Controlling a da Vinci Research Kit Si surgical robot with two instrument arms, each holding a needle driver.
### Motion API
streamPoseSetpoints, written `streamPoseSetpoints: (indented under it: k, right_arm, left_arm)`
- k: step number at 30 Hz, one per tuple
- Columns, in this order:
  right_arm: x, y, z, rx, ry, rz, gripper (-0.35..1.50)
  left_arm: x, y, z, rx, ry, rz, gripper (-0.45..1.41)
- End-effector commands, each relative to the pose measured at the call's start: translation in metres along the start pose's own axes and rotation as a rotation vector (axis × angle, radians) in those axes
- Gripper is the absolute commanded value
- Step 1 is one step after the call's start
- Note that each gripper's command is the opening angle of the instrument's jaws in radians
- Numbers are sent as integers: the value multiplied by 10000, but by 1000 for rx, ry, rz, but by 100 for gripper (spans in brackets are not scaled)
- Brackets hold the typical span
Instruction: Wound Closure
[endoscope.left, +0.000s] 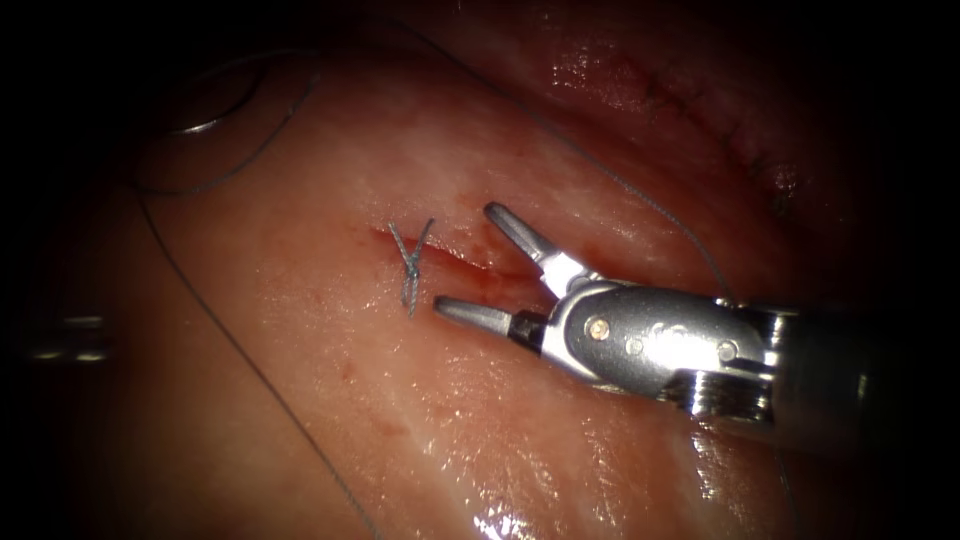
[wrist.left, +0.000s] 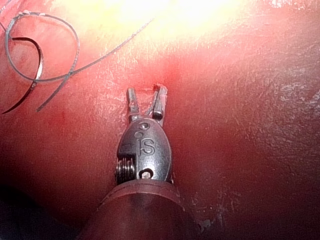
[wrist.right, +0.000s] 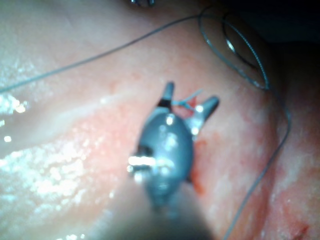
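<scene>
Near edge of tissue (endoscope.left: 420, 430): wet and glistening in the endoscope view; the thread (endoscope.left: 250, 365) ran across it in a long slack line toward the left.
Right tool (endoscope.left: 466, 258): came in from the right, low over the tissue; its jaws stood wide apart and held nothing. One jaw lay on the far side of the cut (endoscope.left: 470, 262), the other on the near side of it.
Right tool, own wrist view (wrist.right: 192, 95): jaws spread, with the cut ends of thread (wrist.right: 187, 100) between the tips and touching neither, as far as could be told.
Knot with cut ends (endoscope.left: 411, 265): sat at the left end of the cut, just beside the right tool's tips; two short ends crossed and stood up from it.
Red fluid (endoscope.left: 500, 272): a thin streak along the cut, between the open jaws.
Left tool (wrist.left: 146, 92): seen in its wrist view, jaws a little apart, gripping nothing, tips at the tissue surface.
Needle (endoscope.left: 215, 120): lay free on the tissue, well to the left of the cut and farther back, held by neither tool and not in the tissue.
Needle, wrist views: rested inside loose loops of thread (wrist.left: 40, 62) (wrist.right: 239, 52).
</scene>
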Motion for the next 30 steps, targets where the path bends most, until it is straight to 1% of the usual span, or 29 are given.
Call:
streamPoseSetpoints:
  k: [1,2,6,8,10,11,13,16,18,19,21,22,26,29,30]
  right_arm:
    - [-4,-6,7,2,1,2,130]
    - [-4,-7,7,2,1,2,130]
    - [-3,-8,6,2,1,2,130]
    - [-3,-9,6,1,1,2,130]
    - [-3,-9,6,1,1,2,130]
    - [-3,-9,7,1,1,2,130]
    - [-2,-10,8,0,0,2,130]
    - [-2,-10,9,-1,0,2,130]
    - [-2,-11,9,-1,0,1,130]
    - [-3,-11,9,-1,0,1,130]
    - [-3,-12,9,-1,1,0,128]
    - [-3,-12,8,-3,3,0,128]
    - [-4,-13,8,-3,4,-1,128]
    - [-5,-13,8,-3,4,-1,128]
    - [-5,-13,8,-3,4,-1,128]
  left_arm:
    - [-7,7,8,-1,1,-16,62]
    - [-7,8,10,1,3,-24,69]
    - [-11,10,8,3,2,-54,84]
    - [-18,11,4,0,3,-80,96]
    - [-24,10,-2,-4,-17,-103,104]
    - [-25,10,-5,-5,-24,-107,106]
    - [-28,5,-18,-7,-34,-114,106]
    - [-16,1,-28,-15,-41,-128,106]
    - [-3,1,-30,-26,-45,-145,104]
    - [20,0,-30,-35,-50,-134,104]
    - [49,0,-26,-43,-30,-120,104]
    - [75,2,-19,-49,12,-113,104]
    - [131,11,5,-58,130,-118,103]
    - [157,22,30,-68,166,-114,103]
    - [161,26,38,-72,171,-114,103]
